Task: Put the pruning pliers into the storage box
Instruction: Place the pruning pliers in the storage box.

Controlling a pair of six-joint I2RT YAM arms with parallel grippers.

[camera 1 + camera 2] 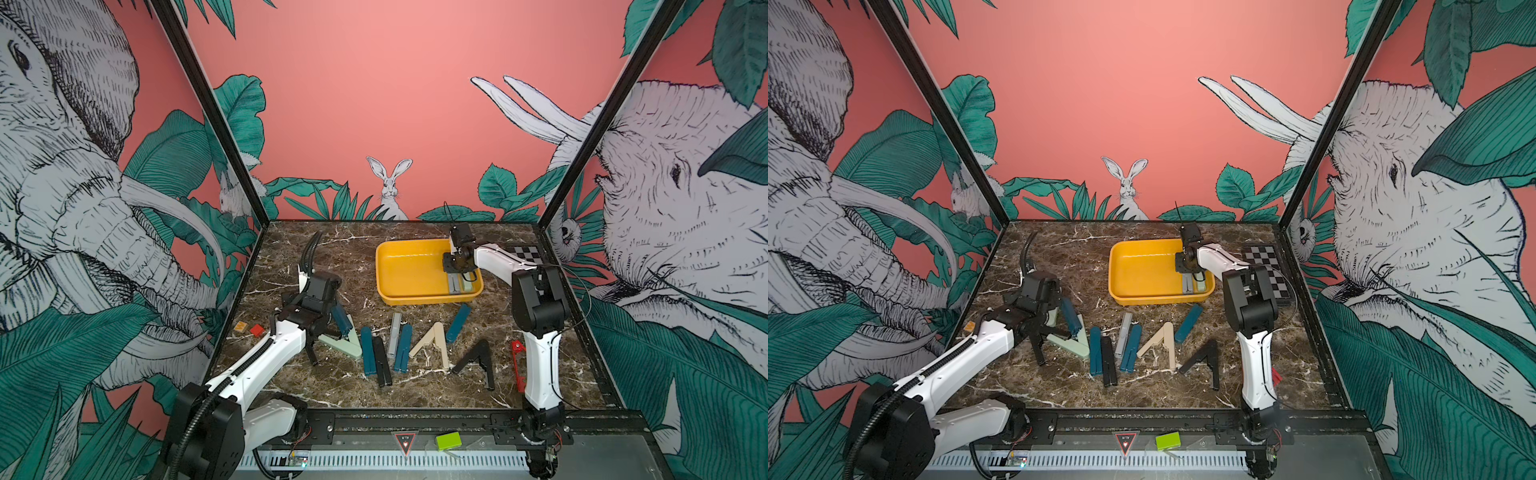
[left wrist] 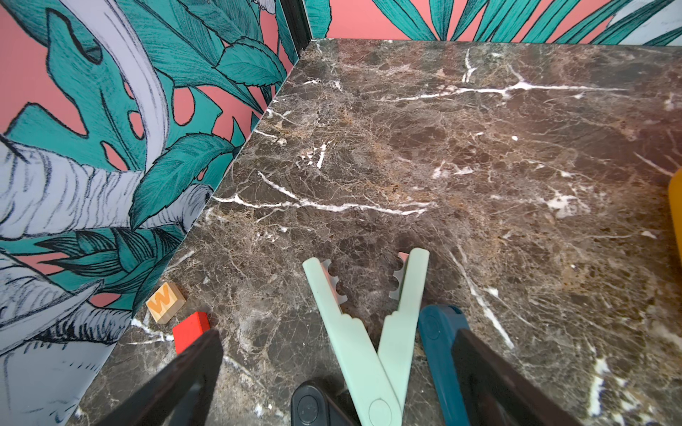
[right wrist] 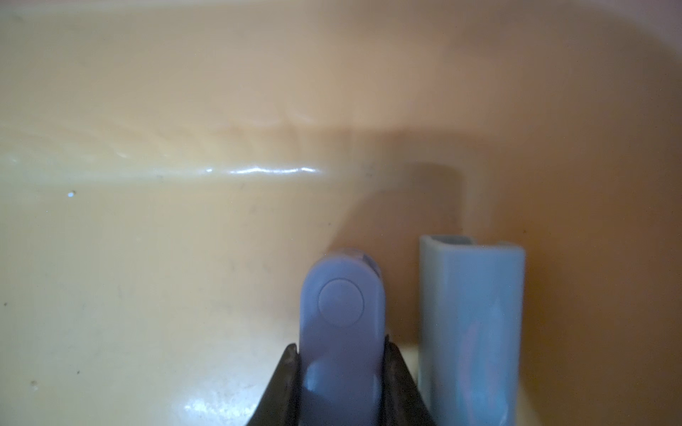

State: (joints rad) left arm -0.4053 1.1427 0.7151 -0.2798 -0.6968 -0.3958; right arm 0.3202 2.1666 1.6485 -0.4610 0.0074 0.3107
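Observation:
The yellow storage box (image 1: 415,298) stands at the back right of the marble table. Inside it my right gripper (image 1: 457,276) is shut on a grey pruning pliers (image 3: 341,332), low over the box floor (image 3: 147,258). A paler folded pliers (image 3: 472,332) lies right beside it. My left gripper (image 2: 336,339) is open and straddles a mint V-shaped pliers (image 2: 354,343) and a dark teal one (image 2: 437,339). Several more pliers lie in a row in front of the box: teal (image 1: 367,351), black (image 1: 381,361), grey (image 1: 395,334), beige (image 1: 434,345), a black V (image 1: 478,361) and thin red (image 1: 517,365).
An orange lettered block (image 2: 165,302) and a red block (image 2: 190,330) sit by the left wall, close to one left finger. A chequered board (image 1: 524,253) lies at the back right behind the right arm. A green block (image 1: 449,440) rests on the front rail.

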